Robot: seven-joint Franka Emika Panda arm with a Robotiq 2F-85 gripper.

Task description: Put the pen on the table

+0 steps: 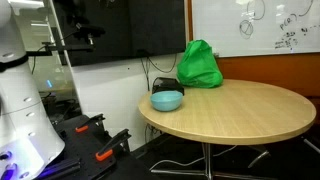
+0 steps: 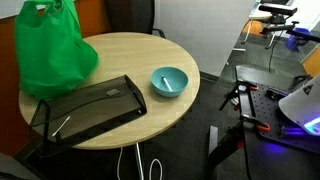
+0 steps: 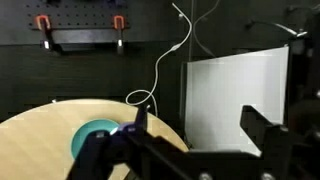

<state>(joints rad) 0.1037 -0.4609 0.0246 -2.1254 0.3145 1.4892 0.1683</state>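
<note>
One round table (image 2: 112, 55), one blue bowl (image 2: 168, 93)

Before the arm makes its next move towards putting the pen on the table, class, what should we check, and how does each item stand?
1. Pen located: ok. A white pen shows in the blue bowl.
2. End effector free: ok. It is open, with nothing between its fingers.
3. End effector over the bowl: not ok. In both exterior views no arm reaches over the table.
4. Bare spot for the pen: ok. There is bare wood beside the bowl.
5. Clear approach: ok. The green bag and the dark tray stand apart from the bowl.
</note>
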